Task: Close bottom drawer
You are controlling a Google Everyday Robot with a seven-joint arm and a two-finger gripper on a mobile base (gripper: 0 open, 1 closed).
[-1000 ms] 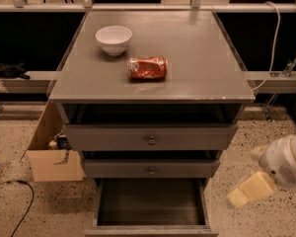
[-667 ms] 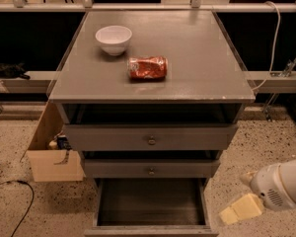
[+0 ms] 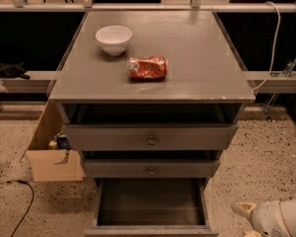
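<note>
Right of the open bottom drawer (image 3: 152, 202), the gripper (image 3: 245, 221) hovers.

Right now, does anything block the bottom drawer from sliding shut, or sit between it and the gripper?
Nothing visible does. The bottom drawer is pulled out, its dark inside holds nothing, and the gripper hangs low to its right with only speckled floor between them. The cardboard box stands off to the left.

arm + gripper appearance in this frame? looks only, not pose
The gripper is in the bottom-right corner, right of the open bottom drawer, and is pale cream-yellow with rounded ends. Behind it, the arm is a smooth, white, rounded shell. No cables, markings or labels are visible.
</note>
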